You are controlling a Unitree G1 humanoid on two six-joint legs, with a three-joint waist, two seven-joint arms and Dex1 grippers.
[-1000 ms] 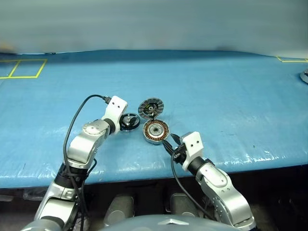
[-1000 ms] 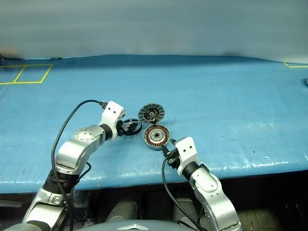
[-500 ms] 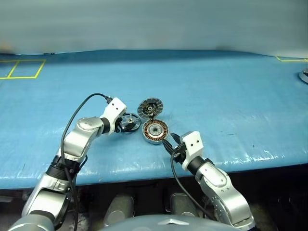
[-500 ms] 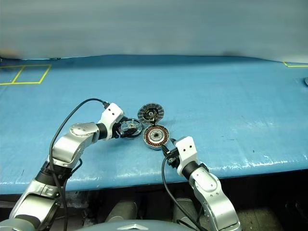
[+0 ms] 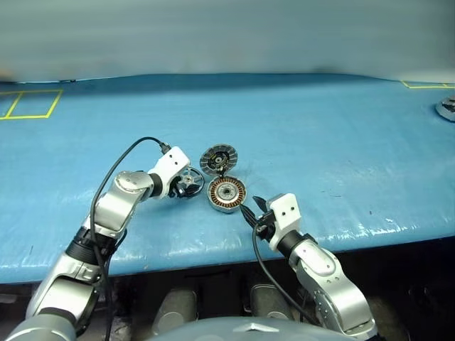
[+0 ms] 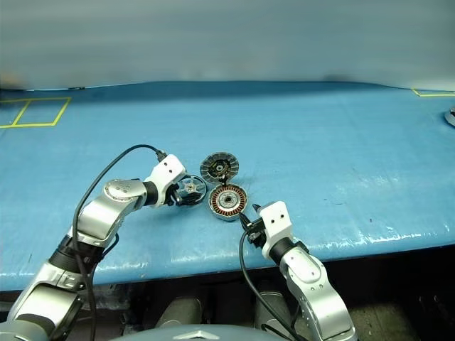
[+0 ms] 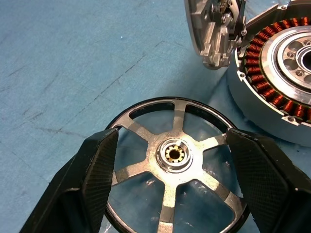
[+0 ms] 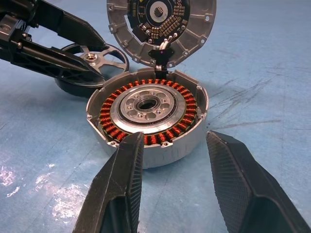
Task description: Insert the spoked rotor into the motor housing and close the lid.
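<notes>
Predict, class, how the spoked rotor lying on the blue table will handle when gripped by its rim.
The spoked rotor looks like rigid metal, so probably stiff. Its smooth rim may slip between the left gripper fingers. Lying flat, it should slide rather than roll.

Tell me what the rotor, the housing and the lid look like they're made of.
Rotor: likely machined metal; bright silvery spokes and hub, black rim, brass-coloured centre insert.
Housing: looks like matte grey cast or machined metal; inside sit glossy copper-coloured wire windings around a silvery centre.
Lid: grey metal by its look, dull finish, screw holes at the rim; the dark inner face carries grey segments, material unclear.
</notes>
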